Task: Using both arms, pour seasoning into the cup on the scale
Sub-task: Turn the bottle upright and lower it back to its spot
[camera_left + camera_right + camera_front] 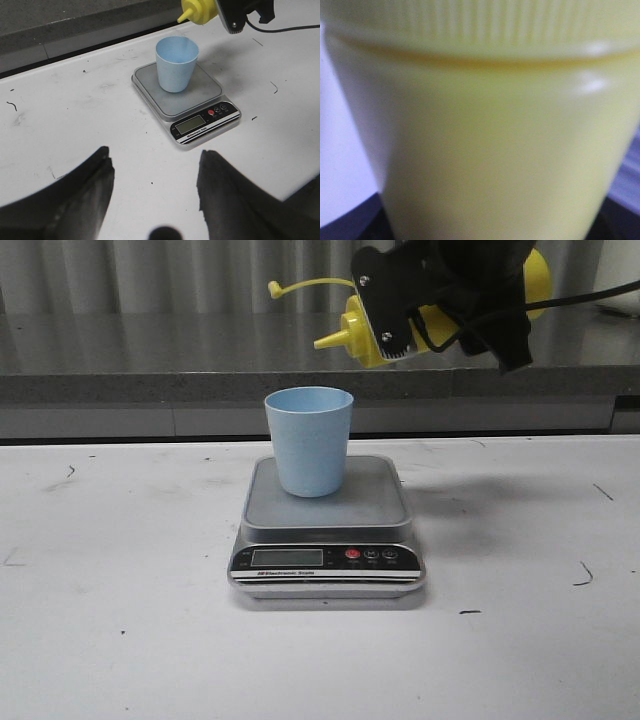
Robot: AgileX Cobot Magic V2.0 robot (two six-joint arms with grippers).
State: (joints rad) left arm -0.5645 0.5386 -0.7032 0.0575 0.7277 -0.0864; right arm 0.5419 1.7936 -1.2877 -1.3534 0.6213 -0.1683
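The pale blue cup (309,440) stands upright on the silver scale (328,560), also seen as cup (176,63) on scale (200,107). My right gripper (430,300) is shut on the yellow seasoning bottle (375,332), held tipped almost level above and to the right of the cup, nozzle pointing left, its tethered cap hanging open. The bottle (485,130) fills the right wrist view. My left gripper (154,165) is open over bare table, near the scale's front left, holding nothing.
A grey ledge (150,385) and a corrugated wall run along the back of the white table (120,590). A black cable (290,29) trails from the right arm.
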